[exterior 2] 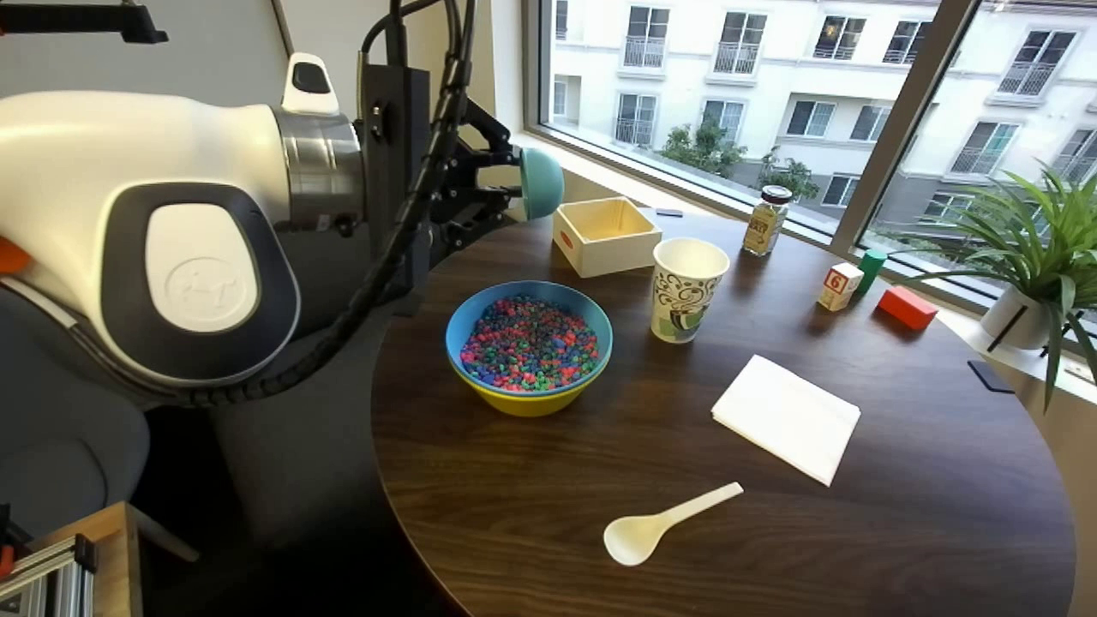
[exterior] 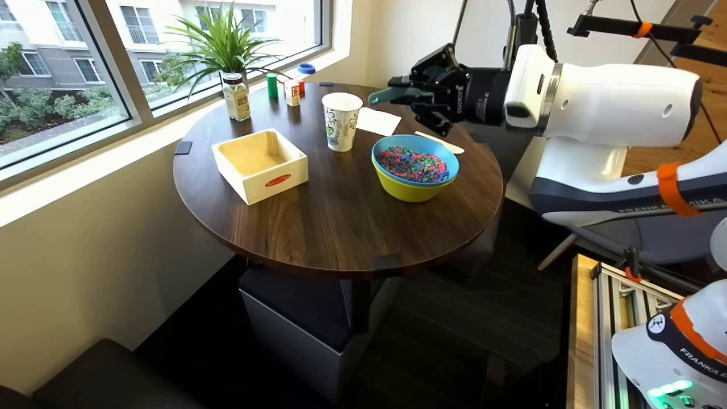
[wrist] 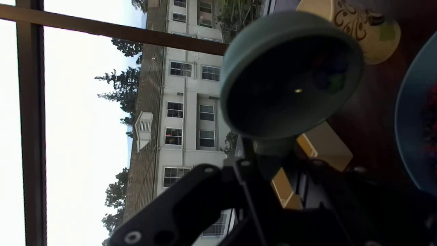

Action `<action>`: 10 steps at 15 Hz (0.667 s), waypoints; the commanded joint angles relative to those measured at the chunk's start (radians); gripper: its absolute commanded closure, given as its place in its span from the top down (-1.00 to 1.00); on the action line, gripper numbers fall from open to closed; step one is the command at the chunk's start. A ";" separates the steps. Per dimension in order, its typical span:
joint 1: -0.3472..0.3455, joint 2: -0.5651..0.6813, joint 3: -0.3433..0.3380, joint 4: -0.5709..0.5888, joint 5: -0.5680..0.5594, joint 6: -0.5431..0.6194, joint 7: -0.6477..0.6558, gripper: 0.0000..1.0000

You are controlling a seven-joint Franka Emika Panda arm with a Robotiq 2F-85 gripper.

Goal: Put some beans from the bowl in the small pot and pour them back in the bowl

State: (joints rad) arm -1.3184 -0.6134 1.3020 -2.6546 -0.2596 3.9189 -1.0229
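Pincer (wrist: 271, 162), pot (wrist: 292, 85) sideways, handle (exterior: 391, 96) horizontal

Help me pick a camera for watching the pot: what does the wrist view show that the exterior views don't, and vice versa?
Only the wrist view: the inside of the small pot, with dim coloured spots I can't identify, and a building's roof.

Only the exterior views: the pale spoon, folded paper, salt jar and the yellow-green outside of the bowl.

Both: the gripper holding the small pot, the beans (barely, in the wrist view), patterned cup and wooden tray.

Wrist view: partial bowl (wrist: 409, 109); blurry beans (wrist: 432, 112)
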 commanded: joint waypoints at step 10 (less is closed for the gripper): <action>-0.090 -0.049 0.113 -0.005 0.204 0.154 -0.110 -0.87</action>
State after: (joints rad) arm -1.3785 -0.6207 1.3774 -2.6546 -0.1064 4.0285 -1.1211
